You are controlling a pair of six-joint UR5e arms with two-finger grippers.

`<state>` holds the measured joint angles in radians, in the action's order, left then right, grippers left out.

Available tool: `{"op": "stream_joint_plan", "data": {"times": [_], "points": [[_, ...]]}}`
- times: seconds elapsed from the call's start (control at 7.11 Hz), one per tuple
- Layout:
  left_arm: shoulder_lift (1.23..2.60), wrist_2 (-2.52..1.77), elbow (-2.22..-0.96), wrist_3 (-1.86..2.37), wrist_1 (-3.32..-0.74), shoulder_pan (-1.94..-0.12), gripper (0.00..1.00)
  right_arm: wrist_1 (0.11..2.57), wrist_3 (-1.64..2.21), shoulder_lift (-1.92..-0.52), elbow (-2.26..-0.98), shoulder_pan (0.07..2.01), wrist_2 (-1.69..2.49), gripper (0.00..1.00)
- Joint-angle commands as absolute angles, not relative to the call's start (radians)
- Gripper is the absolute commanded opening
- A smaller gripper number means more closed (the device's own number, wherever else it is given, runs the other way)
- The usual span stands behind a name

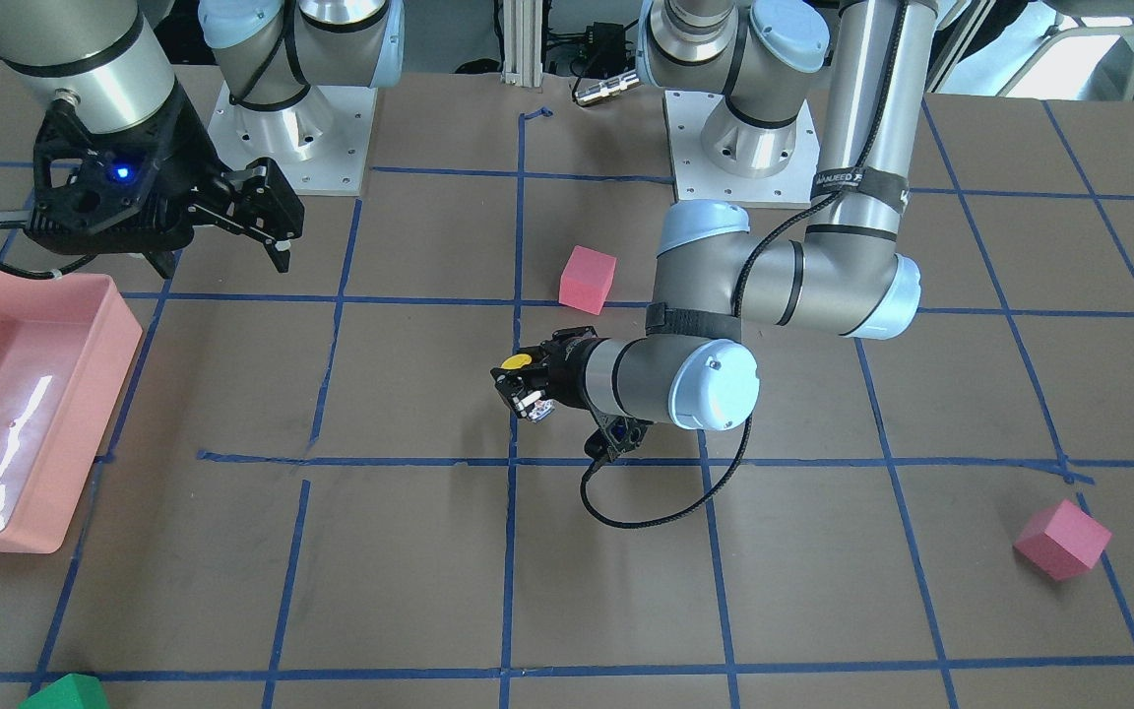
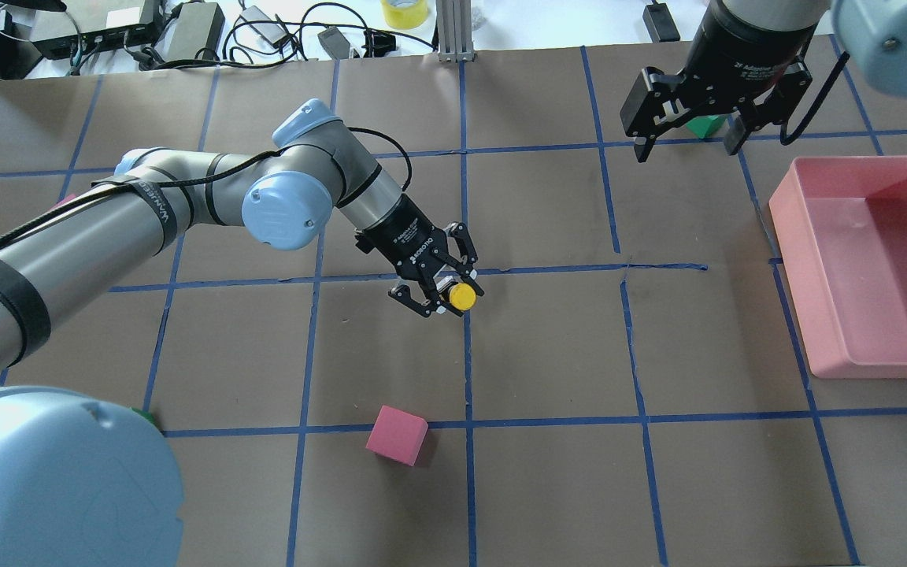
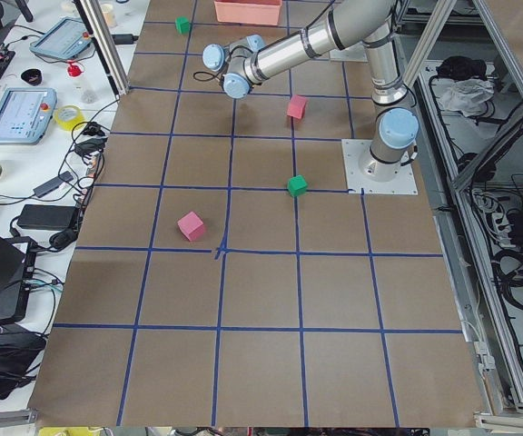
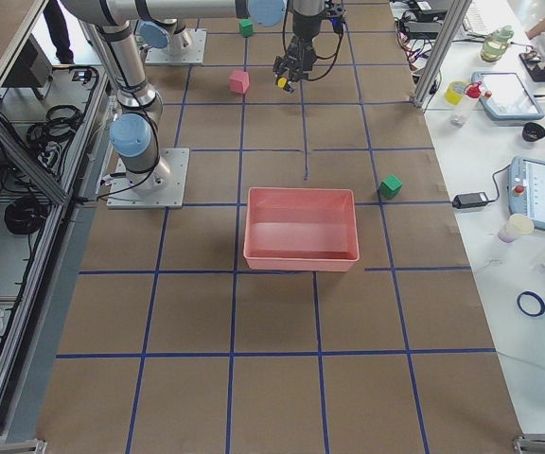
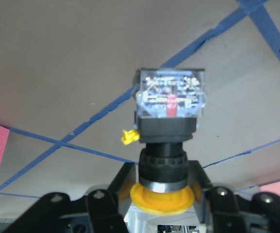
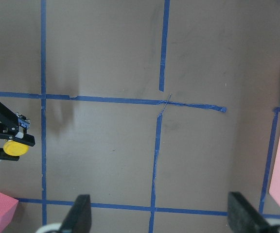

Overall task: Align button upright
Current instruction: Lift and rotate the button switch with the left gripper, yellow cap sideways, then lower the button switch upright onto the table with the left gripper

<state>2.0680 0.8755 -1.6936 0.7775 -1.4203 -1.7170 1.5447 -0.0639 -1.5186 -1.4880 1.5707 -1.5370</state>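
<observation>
My left hand (image 2: 449,298) is closed on the button (image 2: 463,296), gripping its black body near the middle of the desk (image 2: 548,488), beside a blue tape line (image 2: 468,370). I cannot tell whether its base touches the desk. 1 pink cube (image 2: 397,435) lies nearer to me than the button, well apart from it, and a 2nd pink cube (image 1: 1062,539) lies far off to my left. My right hand (image 2: 687,150) hangs open on the far right, high above the desk and beside the pink bin (image 2: 806,276). White lettering on my left wrist reads ROBOTIQ. The print on the arm strap is too small for me to read. The overhead view shows only the yellow cap. My left wrist view adds the clear contact block, pointing away from the palm, with a red part inside and a small yellow tab.
</observation>
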Motion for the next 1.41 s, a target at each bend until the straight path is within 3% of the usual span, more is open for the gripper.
{"op": "stream_joint_plan", "data": {"times": [0.0,1.27], "points": [[2.082,0.818,-1.698,0.791,-1.422,-1.706,0.0,1.545,-0.064,-1.519,-1.488,1.571,-1.536,1.0],[2.175,0.511,-1.77,0.807,-1.42,-1.591,0.0,1.545,-0.063,-1.52,-1.488,1.571,-1.536,1.0]]}}
